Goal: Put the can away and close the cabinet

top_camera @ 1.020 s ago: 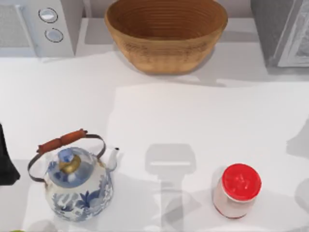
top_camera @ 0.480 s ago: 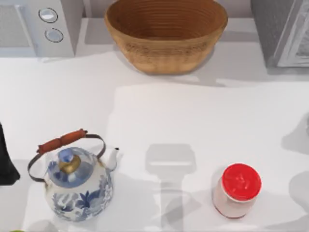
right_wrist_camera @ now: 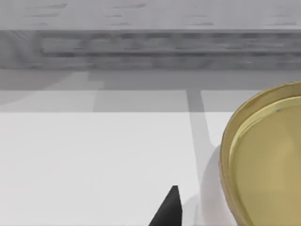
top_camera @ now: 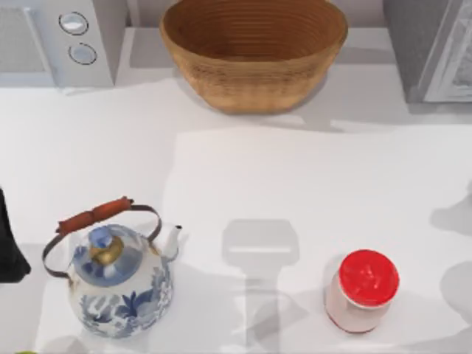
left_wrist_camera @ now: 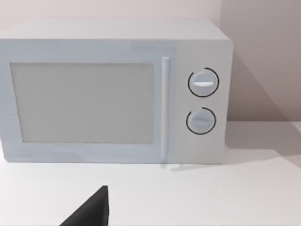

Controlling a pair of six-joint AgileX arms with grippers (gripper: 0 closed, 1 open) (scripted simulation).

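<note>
1. Left gripper (left_wrist_camera: 91,209): one dark fingertip seen in the left wrist view, low over the white table (top_camera: 243,169); open or closed cannot be told.
2. Left arm (top_camera: 9,247): dark part at the top view's left edge, beside the kettle, apart from it.
3. Right gripper (right_wrist_camera: 168,209): one dark fingertip seen in the right wrist view, just beside a gold-rimmed round dish (right_wrist_camera: 263,160); contact cannot be told, nor whether open or closed.
4. Can (top_camera: 361,290): red lid, pale body, upright on the table toward the top view's lower right, untouched, well apart from the cabinet.
5. Cabinet (top_camera: 431,48): grey, at the top view's upper right corner, pale door panel at an angle to the body; seen in the right wrist view as a grey front across the far edge of the table.
6. Kettle (top_camera: 118,280): blue-and-white, flowered, upright at lower left, wire handle with a red-brown grip, small spout toward the centre.
7. Basket (top_camera: 254,48): brown, woven, at the back centre.
8. Microwave (left_wrist_camera: 115,92): white, back left, door closed, two round dials one above the other beside the door handle.
</note>
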